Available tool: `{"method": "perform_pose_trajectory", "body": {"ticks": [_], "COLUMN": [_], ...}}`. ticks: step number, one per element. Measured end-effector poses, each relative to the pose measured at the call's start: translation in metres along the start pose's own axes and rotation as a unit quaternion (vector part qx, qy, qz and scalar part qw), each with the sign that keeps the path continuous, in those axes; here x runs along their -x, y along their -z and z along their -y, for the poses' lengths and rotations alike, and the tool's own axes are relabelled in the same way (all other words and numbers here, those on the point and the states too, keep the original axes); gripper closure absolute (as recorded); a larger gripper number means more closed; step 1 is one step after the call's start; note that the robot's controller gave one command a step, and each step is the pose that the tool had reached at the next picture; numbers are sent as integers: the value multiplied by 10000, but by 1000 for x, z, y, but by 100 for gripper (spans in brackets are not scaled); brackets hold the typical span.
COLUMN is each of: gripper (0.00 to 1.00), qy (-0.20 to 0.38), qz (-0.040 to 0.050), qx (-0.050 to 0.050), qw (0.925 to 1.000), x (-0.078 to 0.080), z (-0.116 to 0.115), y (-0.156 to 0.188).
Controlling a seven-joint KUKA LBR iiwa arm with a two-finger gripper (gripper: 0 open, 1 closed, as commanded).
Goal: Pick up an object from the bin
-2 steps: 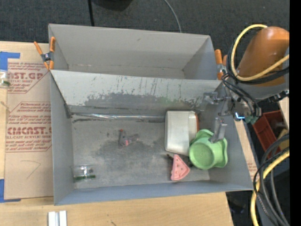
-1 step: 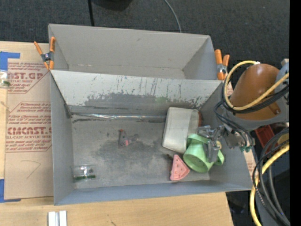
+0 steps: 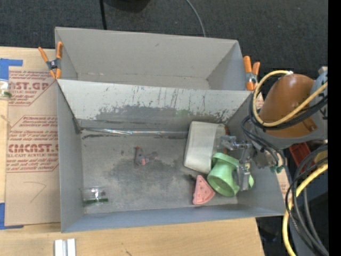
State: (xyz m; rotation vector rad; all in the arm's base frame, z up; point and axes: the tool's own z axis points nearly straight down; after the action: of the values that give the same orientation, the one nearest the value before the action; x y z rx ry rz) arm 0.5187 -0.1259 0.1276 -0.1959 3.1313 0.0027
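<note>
Nearest to us, by the front wall of the bin [image 3: 144, 57], a small clear thing with a green bit [image 3: 95, 196] is lying in the left corner, well apart from everything else. Along the same wall to the right, a pink wedge [image 3: 202, 191] is lying flat, touching the green cup [image 3: 222, 176] just behind it. The green cup is lying on its side in the right front corner, its wider end turned toward us. The tool [image 3: 243, 167] is hanging right against the cup's right side; we are unable to tell whether it is open or closed. Behind the cup, a white block [image 3: 201, 143] is resting against it. Farther left, mid-floor, a small dark and red thing [image 3: 140, 158] is lying alone. Beyond the right wall, the arm's orange cover [image 3: 285, 103] is showing.
</note>
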Motion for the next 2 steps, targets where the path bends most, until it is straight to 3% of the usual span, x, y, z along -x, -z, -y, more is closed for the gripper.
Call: {"method": "perform_pose_trajectory", "body": {"ticks": [2], "gripper": [0], "qy": [-225], "qz": [-42], "qx": [36], "qw": [9997], "x": [0], "z": [4], "y": [-11]}}
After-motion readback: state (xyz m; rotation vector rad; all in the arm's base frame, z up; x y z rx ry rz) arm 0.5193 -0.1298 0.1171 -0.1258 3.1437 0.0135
